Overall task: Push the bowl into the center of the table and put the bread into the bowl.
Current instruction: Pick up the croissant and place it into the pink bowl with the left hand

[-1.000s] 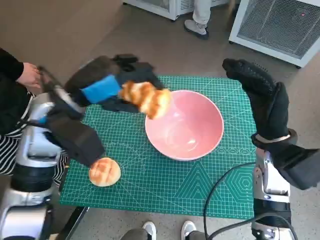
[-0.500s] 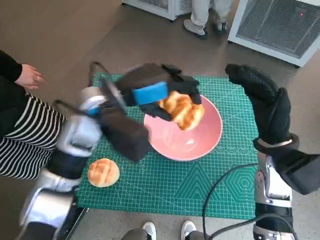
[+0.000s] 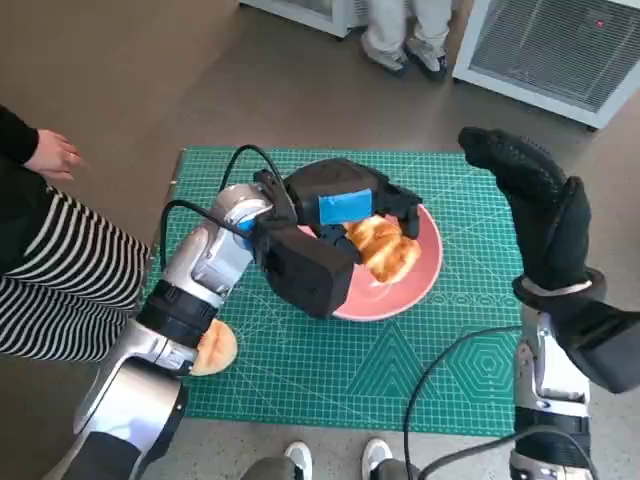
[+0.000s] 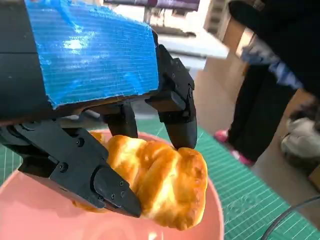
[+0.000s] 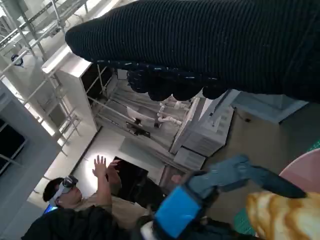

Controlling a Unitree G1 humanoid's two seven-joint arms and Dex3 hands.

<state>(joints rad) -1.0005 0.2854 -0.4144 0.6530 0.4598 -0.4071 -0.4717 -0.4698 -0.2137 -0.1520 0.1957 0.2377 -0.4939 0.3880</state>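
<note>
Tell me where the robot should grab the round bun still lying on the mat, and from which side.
Take the round bun across its domed sides, coming from above. It lies flat near the mat's front left corner, partly hidden under the left forearm, so that arm probably has to draw back first. The left hand holds the long bread over the bowl.

One pink bowl [image 3: 415,275] on the green cutting mat [image 3: 400,370], itself the only mat on the counter. Two pieces of bread: one twisted golden pastry [image 3: 384,248] over the bowl, one round bun [image 3: 215,348] near the mat's edge, partly hidden by the left forearm. Two robot hands: left hand [image 3: 340,205], right hand [image 3: 535,205]. Two people at least in the head view: one in a striped garment [image 3: 50,280], one pair of legs [image 3: 400,30] at the far side. Two shoe tips [image 3: 335,462] at the near edge.
</note>
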